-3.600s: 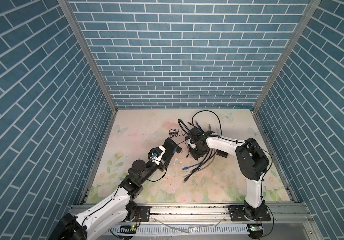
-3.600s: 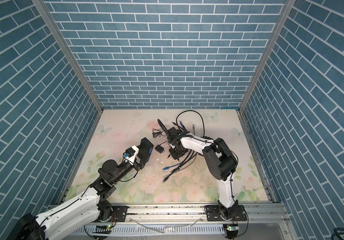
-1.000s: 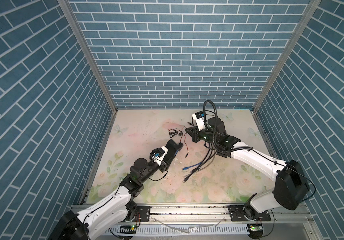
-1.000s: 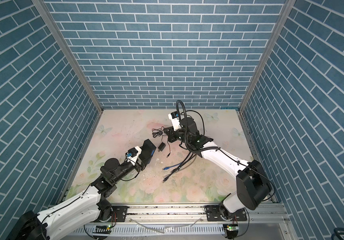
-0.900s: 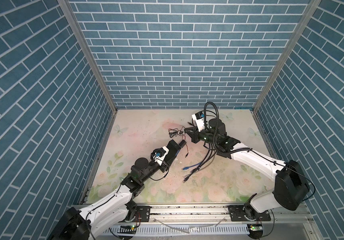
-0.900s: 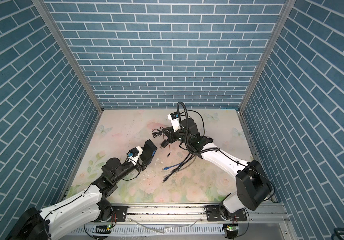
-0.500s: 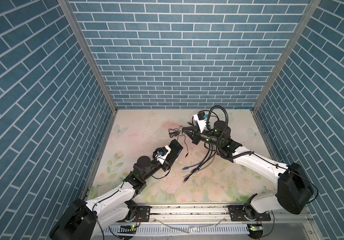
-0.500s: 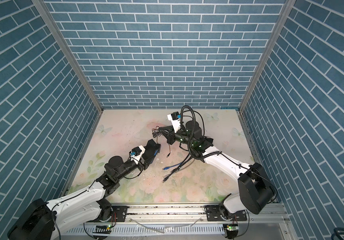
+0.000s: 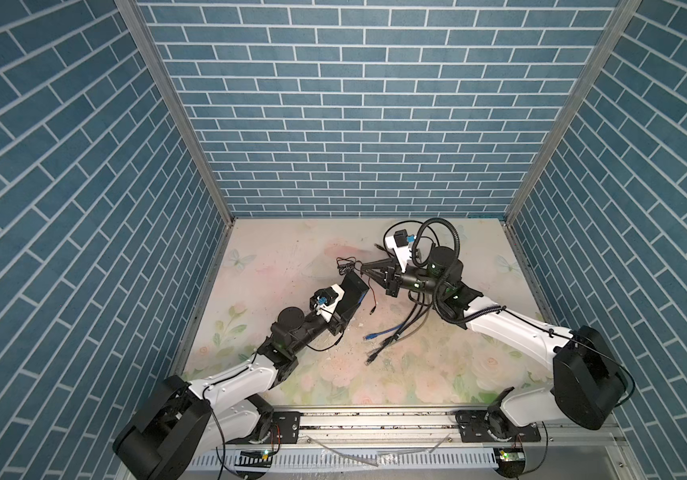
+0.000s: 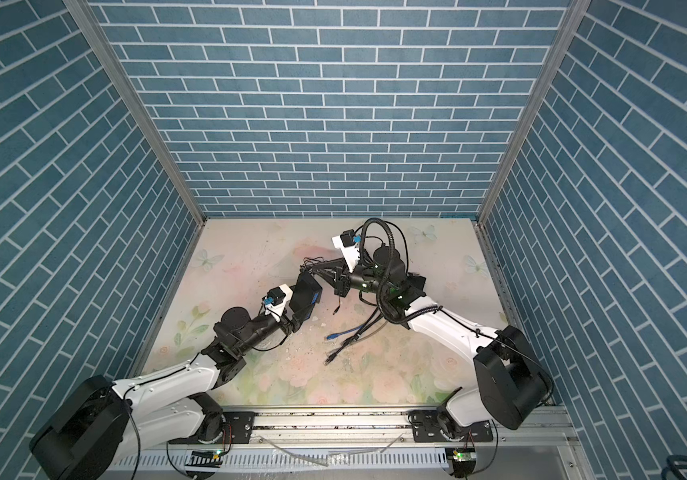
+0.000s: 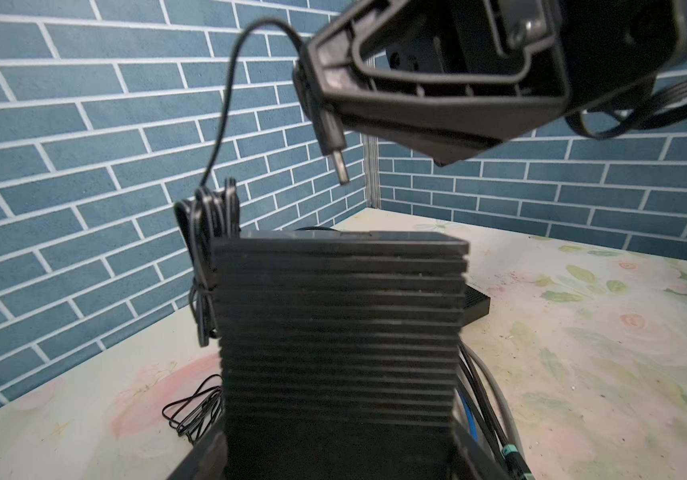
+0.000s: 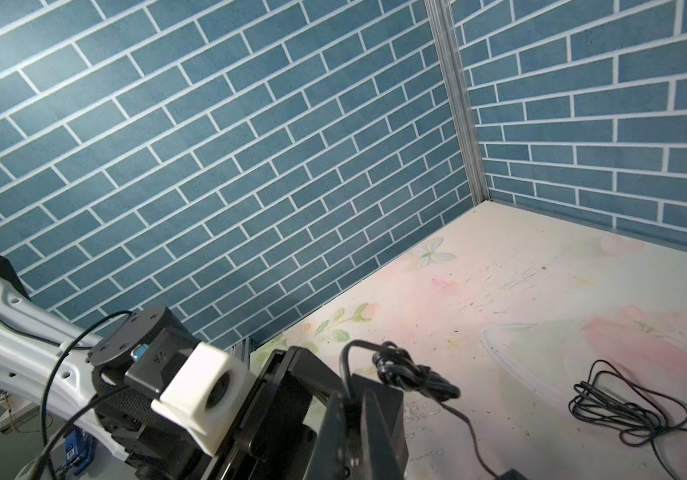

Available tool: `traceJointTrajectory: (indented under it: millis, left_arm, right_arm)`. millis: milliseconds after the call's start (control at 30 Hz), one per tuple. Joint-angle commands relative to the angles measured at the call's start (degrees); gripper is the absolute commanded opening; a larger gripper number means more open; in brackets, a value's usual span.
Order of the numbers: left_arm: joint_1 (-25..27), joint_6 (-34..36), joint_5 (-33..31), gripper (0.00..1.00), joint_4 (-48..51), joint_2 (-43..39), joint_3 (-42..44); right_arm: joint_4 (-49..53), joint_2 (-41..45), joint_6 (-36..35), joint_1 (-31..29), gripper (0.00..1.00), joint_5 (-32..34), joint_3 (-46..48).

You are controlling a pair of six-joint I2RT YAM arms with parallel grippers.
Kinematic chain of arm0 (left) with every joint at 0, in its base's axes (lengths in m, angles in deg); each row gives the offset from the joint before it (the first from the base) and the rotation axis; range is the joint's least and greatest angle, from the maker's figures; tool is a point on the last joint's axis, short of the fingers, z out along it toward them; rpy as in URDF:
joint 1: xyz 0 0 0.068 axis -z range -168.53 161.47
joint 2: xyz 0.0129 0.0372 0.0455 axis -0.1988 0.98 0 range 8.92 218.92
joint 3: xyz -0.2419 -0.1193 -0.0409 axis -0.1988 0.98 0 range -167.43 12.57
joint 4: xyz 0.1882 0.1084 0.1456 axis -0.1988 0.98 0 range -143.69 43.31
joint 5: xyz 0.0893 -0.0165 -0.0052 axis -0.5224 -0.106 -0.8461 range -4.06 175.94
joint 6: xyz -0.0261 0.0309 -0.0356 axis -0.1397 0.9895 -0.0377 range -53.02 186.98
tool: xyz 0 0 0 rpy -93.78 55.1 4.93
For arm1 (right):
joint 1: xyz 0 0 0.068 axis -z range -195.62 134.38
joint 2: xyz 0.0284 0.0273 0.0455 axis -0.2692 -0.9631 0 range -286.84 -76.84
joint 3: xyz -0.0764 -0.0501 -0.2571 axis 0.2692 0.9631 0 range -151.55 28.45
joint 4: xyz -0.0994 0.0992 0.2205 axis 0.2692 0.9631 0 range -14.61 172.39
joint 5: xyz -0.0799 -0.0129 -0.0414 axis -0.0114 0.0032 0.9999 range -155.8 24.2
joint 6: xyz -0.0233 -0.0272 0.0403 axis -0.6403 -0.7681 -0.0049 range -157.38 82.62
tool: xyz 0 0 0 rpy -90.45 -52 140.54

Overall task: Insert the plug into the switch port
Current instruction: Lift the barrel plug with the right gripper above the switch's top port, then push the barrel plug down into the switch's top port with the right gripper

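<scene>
Left gripper (image 9: 343, 309) is clasping the switch (image 9: 354, 293); right gripper (image 11: 312, 95) is pinching the plug (image 11: 333, 141) at one o'clock, likely needing squarer aim.

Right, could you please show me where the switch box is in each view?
In a top view: switch box below centre.
In a top view: below centre, leftward.
Left wrist: ridged block, close up.
Right wrist: beside white camera cube.
Landmark: right claw near its free end.
</scene>
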Motion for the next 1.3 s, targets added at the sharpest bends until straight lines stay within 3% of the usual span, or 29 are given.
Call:
traceJointTrajectory:
  millis: [0, 633, 1267]
  left_arm:
    - [0.0, -1.2, 0.1, 0.28, -5.7, -0.1, -1.8]
    - [0.1, -1.6, 0.5, 0.28, -6.4, 1.6, -2.5]
    - [0.0, -3.8, 2.8, 0.28, -7.8, -0.4, -2.1]
  right_arm:
    - [-2.4, 0.8, 1.8, 0.0, 0.00, -1.9, 1.9]
    - [-2.1, -0.9, 1.4, -2.0, 0.00, -2.8, -0.2]
    - [-2.5, -1.8, -1.4, -2.4, 0.00, 1.9, -1.0]
